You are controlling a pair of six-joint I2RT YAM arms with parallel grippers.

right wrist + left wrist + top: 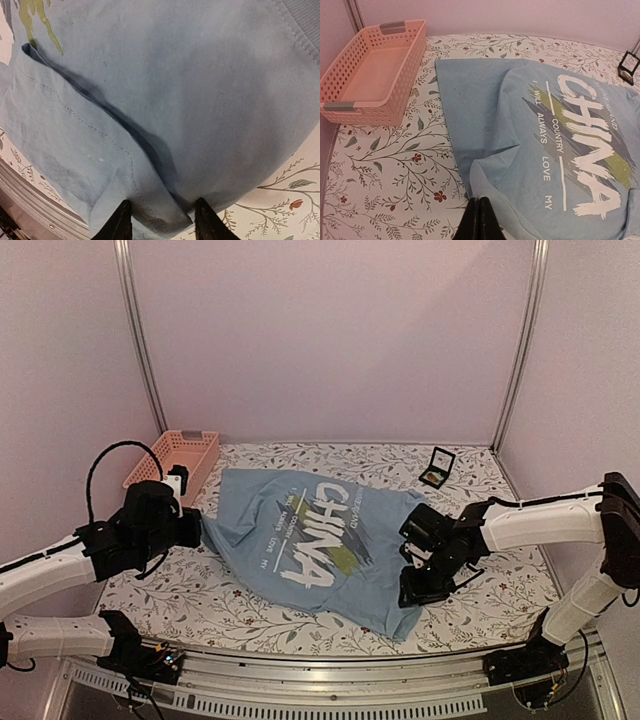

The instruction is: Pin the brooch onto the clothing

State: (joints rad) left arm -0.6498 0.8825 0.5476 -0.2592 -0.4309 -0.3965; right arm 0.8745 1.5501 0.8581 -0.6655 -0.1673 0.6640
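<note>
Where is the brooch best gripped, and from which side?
Probably by its rim, from straight above: the brooch lies flat in the open black case, whose raised lid blocks the far side. Finer detail is too small to tell.

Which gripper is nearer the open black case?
Right. The right gripper is at the T-shirt edge on the case side; the left gripper pinches the opposite edge, by the pink basket.
</note>
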